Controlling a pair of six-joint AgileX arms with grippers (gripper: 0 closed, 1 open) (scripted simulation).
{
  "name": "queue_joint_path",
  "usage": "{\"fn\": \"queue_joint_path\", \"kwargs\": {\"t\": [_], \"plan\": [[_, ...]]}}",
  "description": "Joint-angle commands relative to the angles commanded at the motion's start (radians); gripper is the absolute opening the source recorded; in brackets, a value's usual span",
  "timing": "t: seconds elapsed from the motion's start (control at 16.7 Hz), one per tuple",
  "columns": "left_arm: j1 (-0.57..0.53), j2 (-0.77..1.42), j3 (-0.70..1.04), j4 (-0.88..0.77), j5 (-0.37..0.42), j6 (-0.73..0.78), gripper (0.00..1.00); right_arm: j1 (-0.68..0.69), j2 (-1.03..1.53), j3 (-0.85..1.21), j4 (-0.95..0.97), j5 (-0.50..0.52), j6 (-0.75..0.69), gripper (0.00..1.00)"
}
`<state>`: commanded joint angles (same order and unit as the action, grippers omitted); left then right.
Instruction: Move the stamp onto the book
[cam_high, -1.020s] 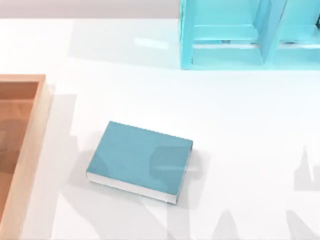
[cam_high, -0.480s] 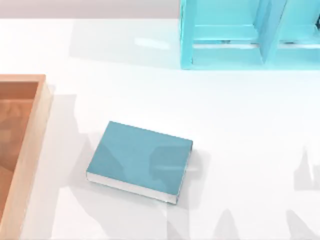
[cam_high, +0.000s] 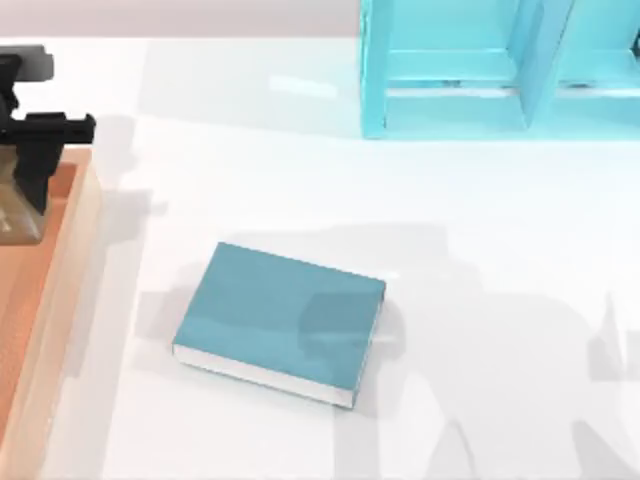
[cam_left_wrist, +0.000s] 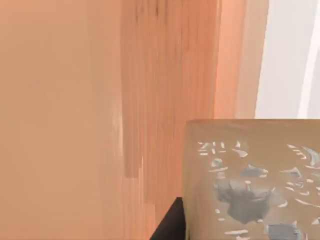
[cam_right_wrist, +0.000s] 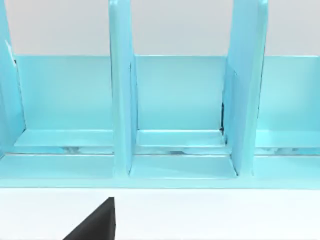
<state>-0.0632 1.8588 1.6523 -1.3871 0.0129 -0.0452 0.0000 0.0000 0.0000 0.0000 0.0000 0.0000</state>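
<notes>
Over the wooden tray at the table's left edge, the stamp sits as a small tan block clamped in the left gripper. In the left wrist view the stamp appears close up, its tan face carrying a pale grey-white mark, with a dark finger pressed against its side and the tray's orange-brown floor behind it. The fingers are closed on the block.

The left gripper and the stamp were absent from the top view half a second ago; both have now entered at the left edge, above the tray's far end. The broad shadows on the white table have shifted accordingly.

The book lies flat on the table, teal cover up and white page edges toward the near side, well apart from the stamp and unchanged in position. Nothing rests on it.

The cyan shelf unit stands at the far side. The right wrist view faces its compartments, with a dark part of the right gripper at the frame's edge; whether its fingers are spread or closed cannot be told.
</notes>
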Motion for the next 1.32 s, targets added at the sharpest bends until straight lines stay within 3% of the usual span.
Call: {"fn": "queue_joint_path", "kwargs": {"t": [0.18,0.66,0.84,1.14,1.32], "plan": [[-0.094,-0.034,0.056,-0.063,-0.009,-0.085,0.0,0.0,0.0,0.0,0.0,0.0,0.0,1.0],[-0.134,-0.017,0.06,-0.052,-0.009,-0.136,0.0,0.0,0.0,0.0,0.0,0.0,0.0,1.0],[-0.238,0.035,0.048,0.006,-0.009,-0.26,0.0,0.0,0.0,0.0,0.0,0.0,0.0,1.0],[-0.507,0.131,0.009,0.14,-0.01,-0.501,0.0,0.0,0.0,0.0,0.0,0.0,0.0,1.0],[-0.592,0.161,-0.009,0.193,-0.013,-0.582,0.0,0.0,0.0,0.0,0.0,0.0,0.0,1.0]]}}
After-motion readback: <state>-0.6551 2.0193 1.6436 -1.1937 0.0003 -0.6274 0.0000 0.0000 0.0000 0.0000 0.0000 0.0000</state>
